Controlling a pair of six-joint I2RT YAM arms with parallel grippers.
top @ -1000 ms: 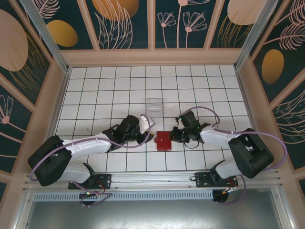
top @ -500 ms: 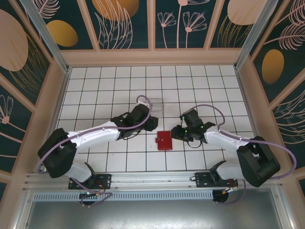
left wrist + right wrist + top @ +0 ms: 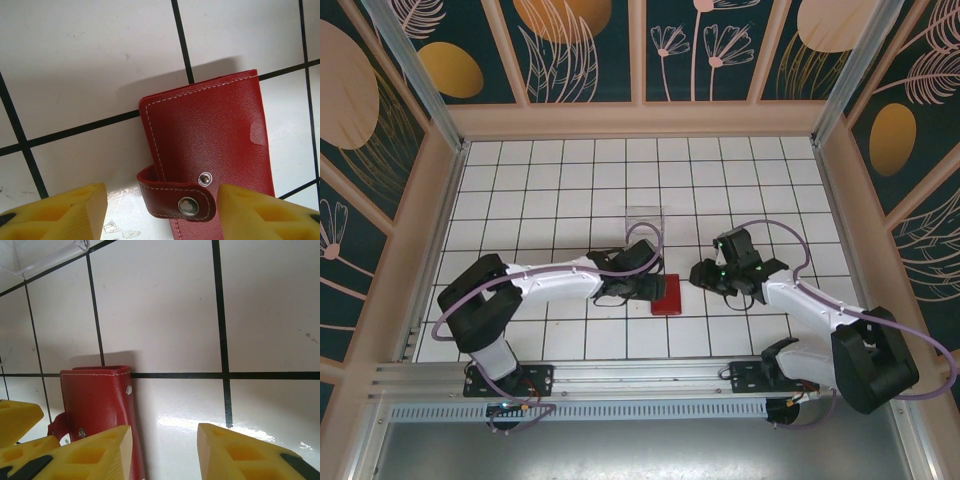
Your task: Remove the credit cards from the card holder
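While the card holder is lying closed, your left gripper is straddling its tab, unclenched; your right gripper is hovering released beside it.

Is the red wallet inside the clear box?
No, the red wallet lies flat on the white tiled table, apart from the clear box standing farther back.

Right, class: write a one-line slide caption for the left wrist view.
Open left pincer poised over the folded red card holder on white tiles.
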